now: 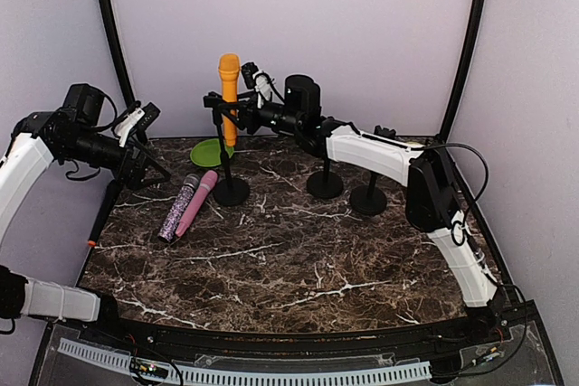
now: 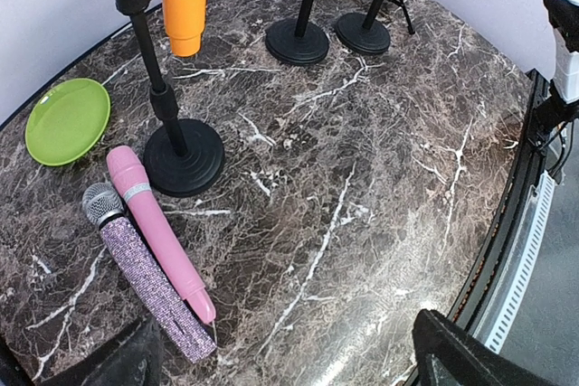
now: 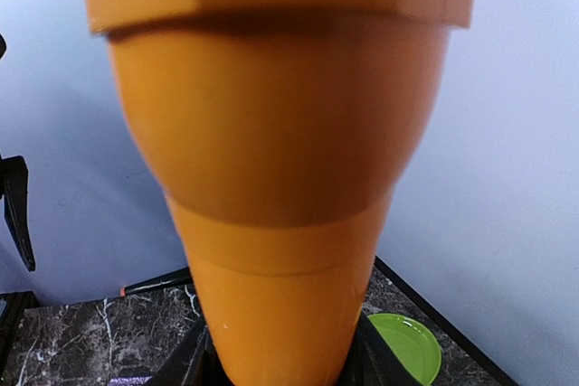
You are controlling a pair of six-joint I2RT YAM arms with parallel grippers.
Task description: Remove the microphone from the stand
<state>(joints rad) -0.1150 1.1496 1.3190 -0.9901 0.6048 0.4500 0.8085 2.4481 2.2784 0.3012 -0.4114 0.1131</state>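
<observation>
The orange microphone (image 1: 229, 88) stands upright at the clip of the black stand (image 1: 230, 191) at the back of the table. In the left wrist view the microphone's lower end (image 2: 185, 2) hangs just right of the stand's pole (image 2: 166, 101). I cannot tell if the clip still holds it. My right gripper (image 1: 237, 115) reaches in from the right. In the right wrist view the microphone (image 3: 280, 169) fills the frame, and my right gripper (image 3: 280, 361) has a black finger (image 3: 192, 361) pressed on each side of its body. My left gripper (image 1: 145, 162) is open and empty at the table's left edge, also seen in its own view (image 2: 289, 354).
A pink microphone (image 1: 197, 202) and a glittery purple microphone (image 1: 178, 209) lie side by side left of the stand. A green plate (image 1: 210, 151) sits behind them. Two more black stands (image 1: 325, 183) (image 1: 368, 199) stand to the right, under my right arm.
</observation>
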